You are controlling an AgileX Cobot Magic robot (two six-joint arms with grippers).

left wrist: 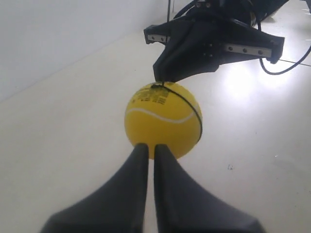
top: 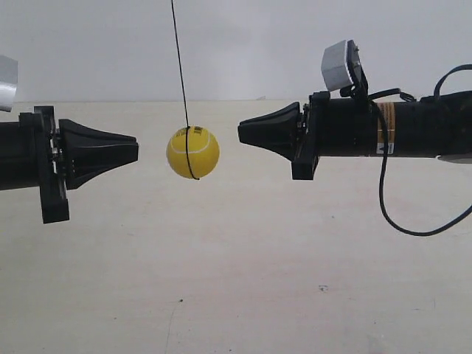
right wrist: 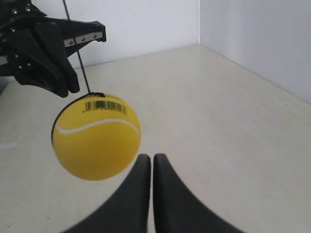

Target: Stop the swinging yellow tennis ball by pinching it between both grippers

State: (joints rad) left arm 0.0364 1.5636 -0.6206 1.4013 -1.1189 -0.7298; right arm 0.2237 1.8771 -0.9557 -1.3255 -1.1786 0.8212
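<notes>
1. Yellow and fuzzy, the ball point(top: 192, 153) hangs on a thin dark string point(top: 179, 59) above the pale desk point(top: 236, 295). It touches nothing.
2. The ball is between my two arms. My left fingers point(top: 130, 151) point at it from the exterior view's left and my right fingers point(top: 246, 133) from that view's right. I know the sides from the black cable, which the left wrist view shows on the opposite arm.
3. My left fingers point(left wrist: 144, 152) are closed together with only a thin slit between them, and they hold nothing. My right fingers point(right wrist: 144, 163) are the same, closed and empty.
4. There is a gap on each side of the ball. The gap on the right side looks a little smaller.
5. The string leans, so I judge the ball is not at rest. The step in hand is the approach: both tips are aimed, and the pinch is not yet made.
6. Next, I think both arms must come inward together, so that the closed tips meet the ball on opposite sides.
7. My right tips sit a little above the middle of the ball, so I would lower them first. If not, the ball may slip out downward.
</notes>
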